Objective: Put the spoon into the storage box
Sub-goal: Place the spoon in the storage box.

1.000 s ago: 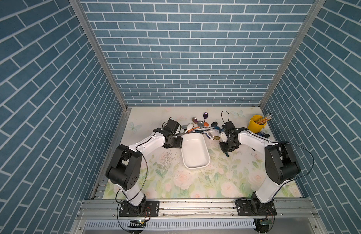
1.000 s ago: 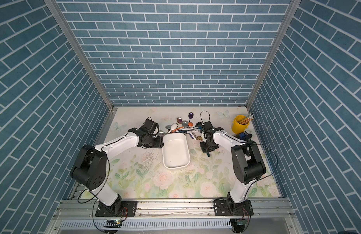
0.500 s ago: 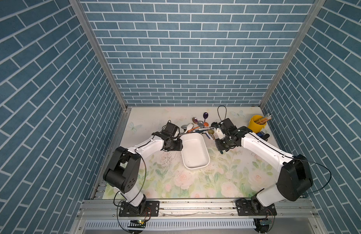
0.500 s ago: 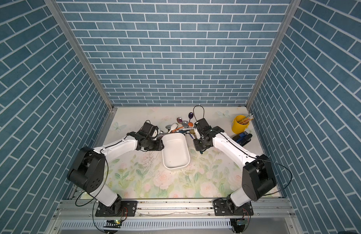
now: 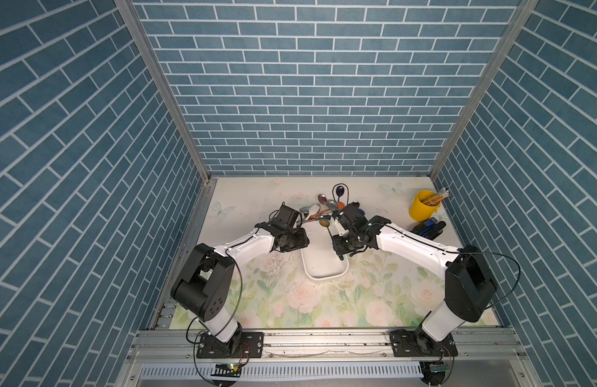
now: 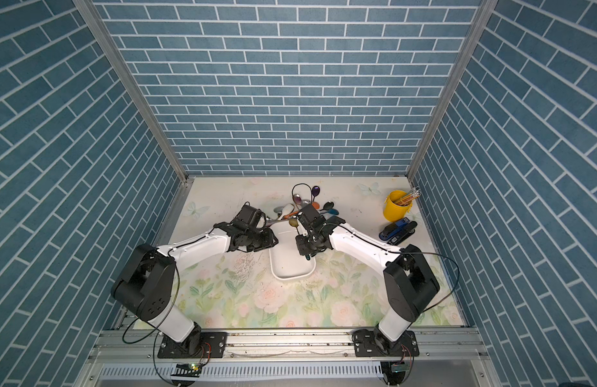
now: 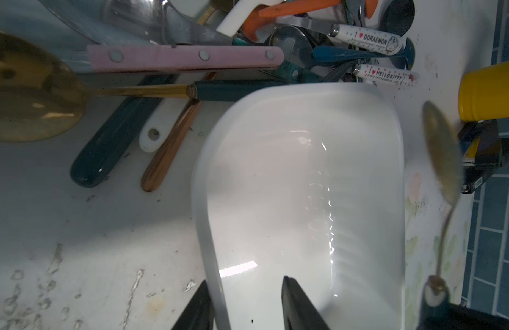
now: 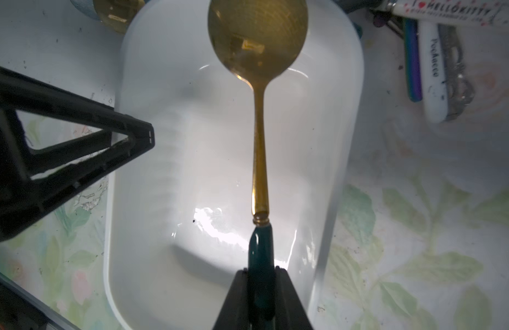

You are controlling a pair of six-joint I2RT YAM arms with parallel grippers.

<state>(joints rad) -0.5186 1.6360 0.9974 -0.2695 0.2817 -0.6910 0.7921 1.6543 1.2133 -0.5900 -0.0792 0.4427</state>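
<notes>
one gold-bowled metal spoon with a dark teal handle is hanging over the white rounded-rectangular shallow plastic storage box. it is lying along the box's length, with its bowl reaching toward the far short end. the right pincer is clamping narrowly on the teal handle. in both top views all this is sitting in the centre of the frame, just below the heap of mixed cutlery that is lying just beside the box's far end. the spoon is not looking to be touching the box; how high it is riding i cannot tell.

the left pincer is standing partly wide, straddling one long wall of the box. one finger is resting outside against the wall and the other is hanging inside, apart from it. as i am judging it, the box is being fenced, not gripped.

several things could be going wrong from here. the box is longer than the spoon, but a release too far along would be landing the bowl on the far rim and tipping the spoon out into the heap. a drop from height onto hard plastic could be bouncing it out. the box is looking light, and the left pincer is not yet pinching the wall. a knock from the right pincer on the near rim could be sliding it across the floral tabletop.
</notes>
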